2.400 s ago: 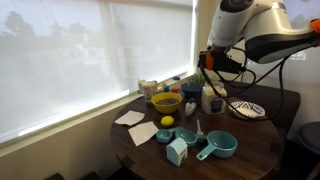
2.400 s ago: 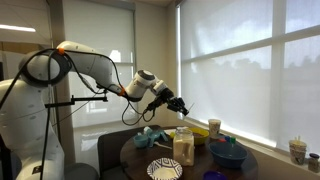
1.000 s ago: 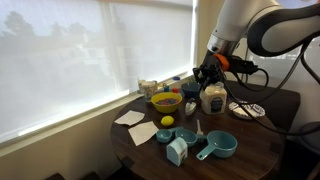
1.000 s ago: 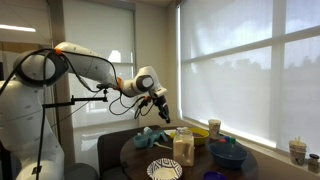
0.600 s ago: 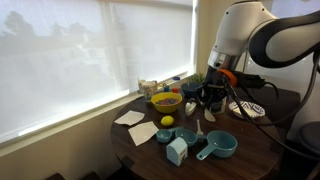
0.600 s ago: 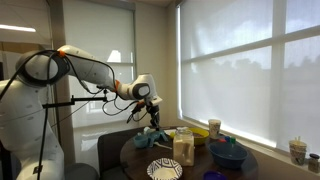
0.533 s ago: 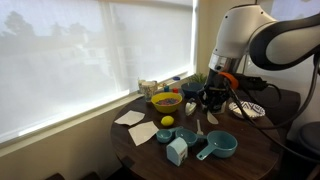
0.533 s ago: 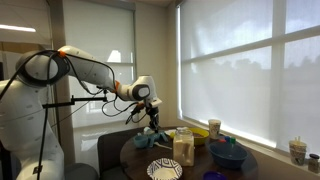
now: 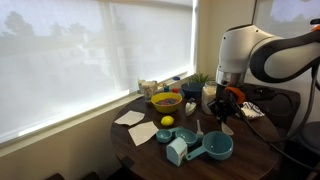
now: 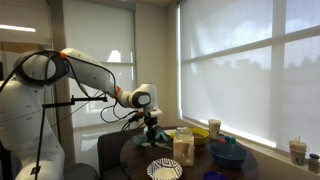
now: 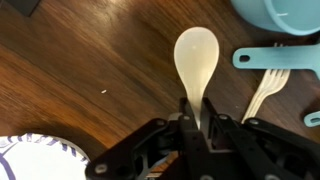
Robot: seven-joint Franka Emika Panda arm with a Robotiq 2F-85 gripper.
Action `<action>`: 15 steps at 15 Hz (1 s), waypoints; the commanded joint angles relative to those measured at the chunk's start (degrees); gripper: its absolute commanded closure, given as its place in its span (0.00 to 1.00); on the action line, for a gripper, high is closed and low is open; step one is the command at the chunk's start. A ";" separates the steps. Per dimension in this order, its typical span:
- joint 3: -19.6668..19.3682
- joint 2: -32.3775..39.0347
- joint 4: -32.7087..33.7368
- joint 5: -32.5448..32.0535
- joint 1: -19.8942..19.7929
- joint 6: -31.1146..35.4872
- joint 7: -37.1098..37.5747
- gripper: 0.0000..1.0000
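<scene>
My gripper [image 11: 196,124] is shut on the handle of a cream plastic spoon [image 11: 196,57]. The spoon's bowl points away from me, just above or on the dark wooden table [image 11: 90,70]. In an exterior view the gripper [image 9: 225,113] hangs low over the table, beside the blue measuring cup [image 9: 214,146]. In an exterior view the gripper [image 10: 151,128] points down behind a clear jar [image 10: 184,147]. Whether the spoon touches the table I cannot tell.
In the wrist view a teal cup [image 11: 285,14], a teal handle [image 11: 262,57] and a pale fork [image 11: 266,90] lie right of the spoon, with a patterned plate [image 11: 35,158] lower left. A yellow bowl [image 9: 166,101], a lemon [image 9: 167,121] and napkins [image 9: 142,132] sit toward the window.
The arm has swung from high over the back of the table down toward the table top near the blue measuring cup, with the spoon in the gripper.
</scene>
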 commanded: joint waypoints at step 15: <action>0.13 1.27 -5.20 -0.87 -3.84 9.71 3.36 0.96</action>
